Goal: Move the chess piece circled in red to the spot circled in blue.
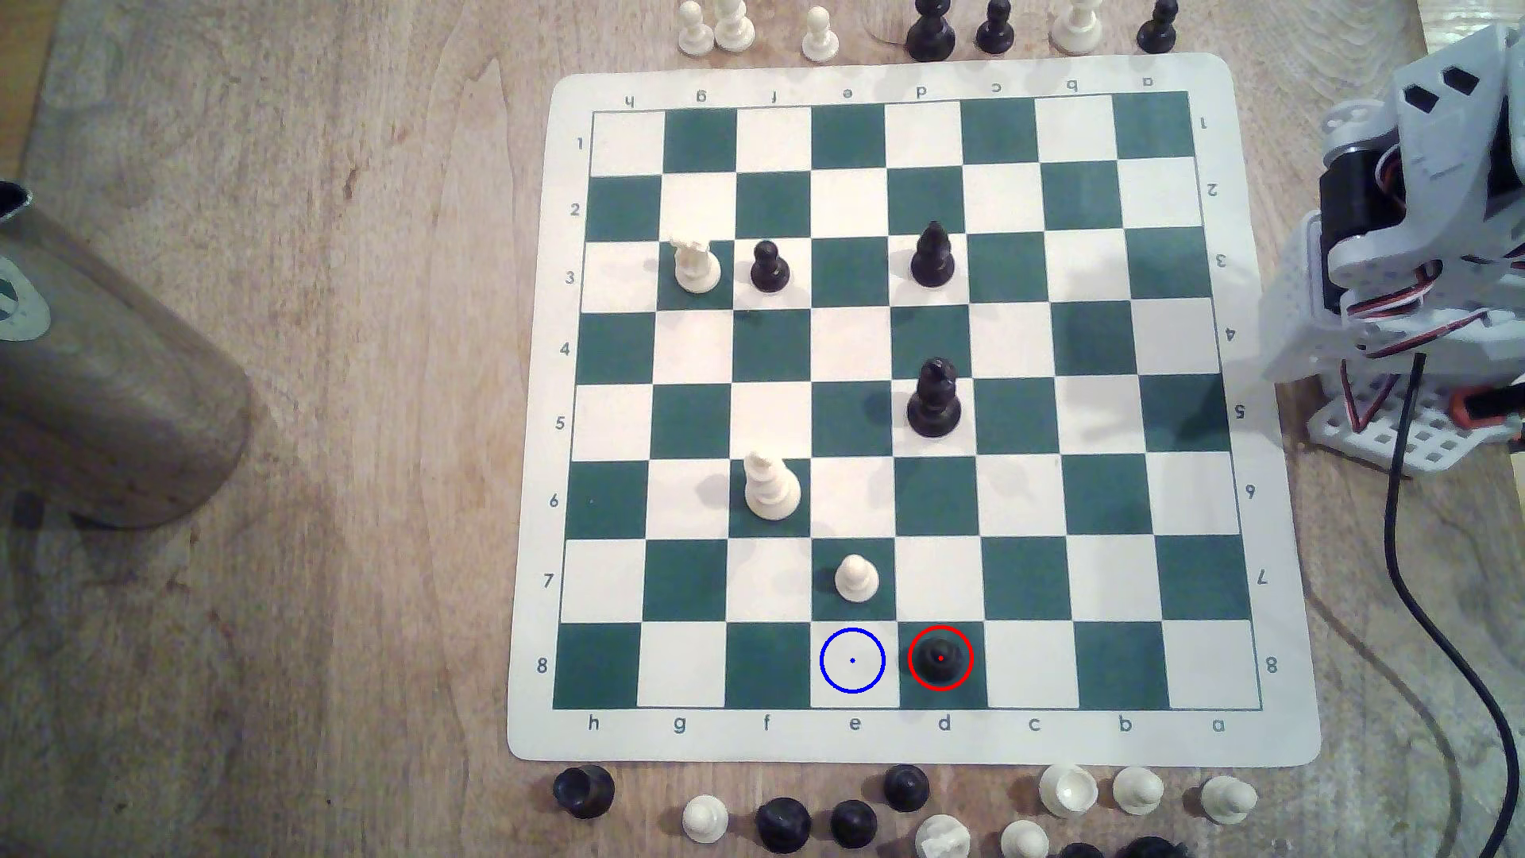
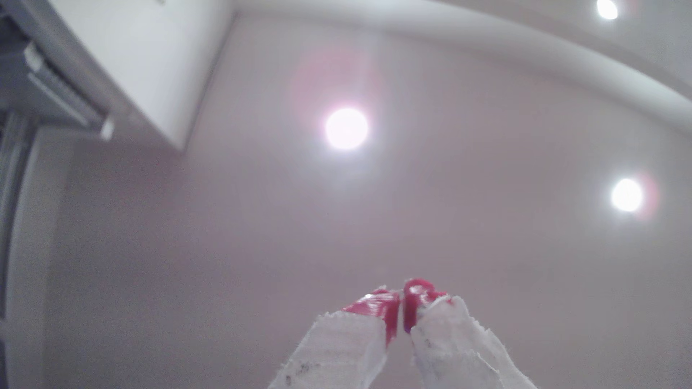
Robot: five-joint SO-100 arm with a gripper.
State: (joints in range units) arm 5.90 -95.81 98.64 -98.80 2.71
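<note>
The chess piece (image 1: 940,657), a large black one, stands inside a red ring on dark green square d8 in the board's near row. Right beside it, toward the exterior view's left, lies the spot (image 1: 852,660), a cream square e8 marked with a blue ring and dot, with nothing on it. A white pawn (image 1: 856,576) stands on e7 just behind the spot. The folded white arm (image 1: 1419,247) sits off the board at the exterior view's right. In the wrist view my gripper (image 2: 402,299) points up at the ceiling, its red-tipped fingers together and holding nothing.
On the green-and-cream board (image 1: 1287,742) stand a white king (image 1: 771,487), a black king (image 1: 933,400), a black bishop (image 1: 932,257), a black pawn (image 1: 769,267) and a white knight (image 1: 695,264). Captured pieces line the near and far edges. A black cable (image 1: 1403,536) trails at the right; a cylinder (image 1: 107,379) lies at the left.
</note>
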